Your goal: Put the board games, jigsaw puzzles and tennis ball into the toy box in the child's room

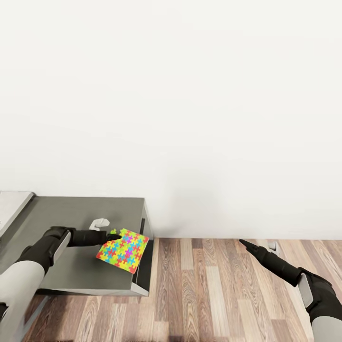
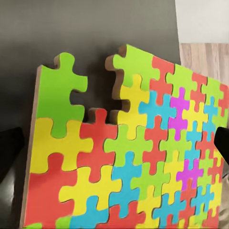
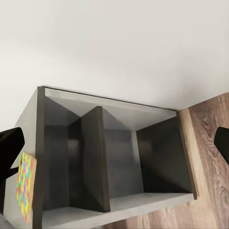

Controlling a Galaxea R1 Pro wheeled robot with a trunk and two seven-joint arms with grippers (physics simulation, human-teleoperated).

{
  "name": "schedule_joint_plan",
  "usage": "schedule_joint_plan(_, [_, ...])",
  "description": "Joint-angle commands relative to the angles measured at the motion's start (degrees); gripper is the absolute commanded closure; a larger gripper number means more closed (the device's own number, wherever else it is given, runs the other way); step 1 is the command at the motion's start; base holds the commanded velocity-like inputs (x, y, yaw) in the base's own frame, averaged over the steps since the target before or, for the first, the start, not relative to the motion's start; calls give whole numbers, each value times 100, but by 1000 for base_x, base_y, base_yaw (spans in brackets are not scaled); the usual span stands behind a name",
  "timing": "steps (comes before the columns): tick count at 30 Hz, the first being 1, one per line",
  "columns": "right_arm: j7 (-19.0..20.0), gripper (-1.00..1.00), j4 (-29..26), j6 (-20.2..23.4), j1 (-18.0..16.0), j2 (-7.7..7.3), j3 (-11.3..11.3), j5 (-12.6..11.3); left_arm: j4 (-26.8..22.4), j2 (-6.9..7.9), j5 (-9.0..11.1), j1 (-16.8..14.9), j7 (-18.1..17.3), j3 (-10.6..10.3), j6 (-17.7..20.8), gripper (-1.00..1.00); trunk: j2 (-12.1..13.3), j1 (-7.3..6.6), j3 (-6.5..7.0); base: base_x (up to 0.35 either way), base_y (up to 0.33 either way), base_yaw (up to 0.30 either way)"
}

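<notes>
Left gripper [image 1: 110, 236] clamped on jigsaw puzzle [image 1: 123, 250], held tilted over the grey table [image 1: 71, 213] near its end. Right gripper [image 1: 246, 245] idle over wood floor [image 1: 213, 294], seemingly near closed, empty. Toy box unseen; puzzle not yet stowed.

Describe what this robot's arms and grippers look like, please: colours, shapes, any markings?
Each arm has a smooth light-grey outer shell nearest the body, then a black, jointed wrist section with a pale grey side panel. The left gripper and right gripper are matte black, tapering to slim pointed fingers. No cables, logos or markings are visible on either arm.
</notes>
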Motion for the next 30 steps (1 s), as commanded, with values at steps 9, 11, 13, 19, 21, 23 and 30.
schedule_joint_plan(9, [6, -100, 1, 48, -4, 1, -9, -21, -312, 168, 86, -18, -329, 299, 70, -100, -10, 2, -9, -15, 0, 0])
schedule_joint_plan(11, [7, -100, 1, 48, -4, 1, -9, -21, -498, 222, 88, -20, -506, 522, 130, -100, -10, 2, -9, -1, 0, 0])
schedule_joint_plan(13, [9, -100, 1, 48, -4, 1, -9, -21, -642, 254, 86, -20, -703, 773, 236, -100, -10, 2, -9, 0, 0, 0])
schedule_joint_plan(19, [10, -100, 1, 48, -4, 1, -9, -21, -822, 314, 79, 7, -1335, 1256, 380, -100, -10, 2, -9, 0, 0, 0])
schedule_joint_plan(21, [11, -100, 1, 48, -4, 1, -9, -21, -833, 344, 77, 27, -1628, 1289, 375, -100, -10, 2, -9, 0, 0, 0])
schedule_joint_plan(23, [11, -100, 1, 48, -4, 1, -9, -21, -839, 405, 77, 49, -2034, 1306, 367, -100, -10, 2, -9, 0, 0, 0])
schedule_joint_plan(30, [24, -100, -3, 62, -4, 4, -8, -34, -838, 623, 73, 422, -3761, 1328, 330, -100, -10, 2, -9, 0, 0, 0])
